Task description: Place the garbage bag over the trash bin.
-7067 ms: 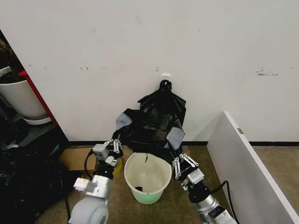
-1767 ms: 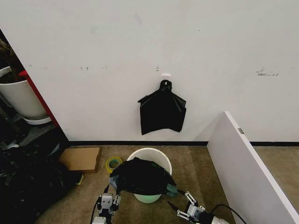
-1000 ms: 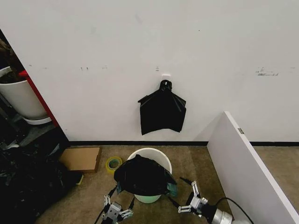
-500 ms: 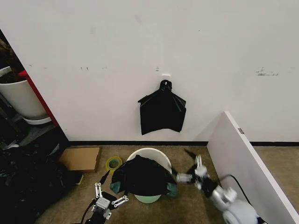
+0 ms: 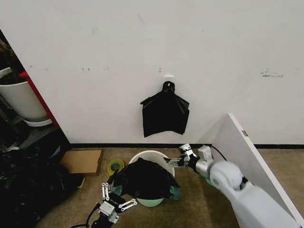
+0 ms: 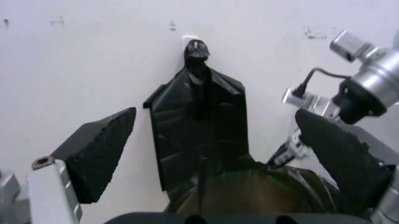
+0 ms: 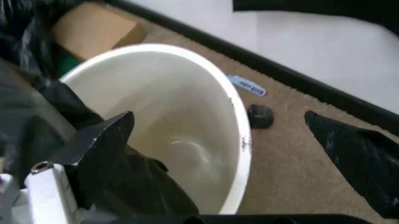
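Observation:
The white trash bin (image 5: 151,154) stands on the carpet below the wall. The black garbage bag (image 5: 142,179) lies crumpled over its front half, and the back rim is bare. My left gripper (image 5: 116,202) is open, low at the bin's front left, just clear of the bag. Its wrist view looks over the garbage bag (image 6: 249,191), with the left gripper (image 6: 215,113) holding nothing. My right gripper (image 5: 175,161) is open at the bin's back right rim. In the right wrist view the right gripper (image 7: 218,116) straddles the trash bin (image 7: 240,140) rim, with the garbage bag (image 7: 37,121) inside the near side.
A flat black bag (image 5: 165,114) hangs on the wall above the bin. A cardboard box (image 5: 83,161) and a tape roll (image 5: 114,166) lie to the left. A white panel (image 5: 247,161) stands on the right. A planter pot (image 5: 21,99) and dark clutter (image 5: 23,185) crowd the far left.
My right gripper swung from the bin's front right to its back right rim. The left gripper sank a little at the front left. The bag is now draped over the bin's front.

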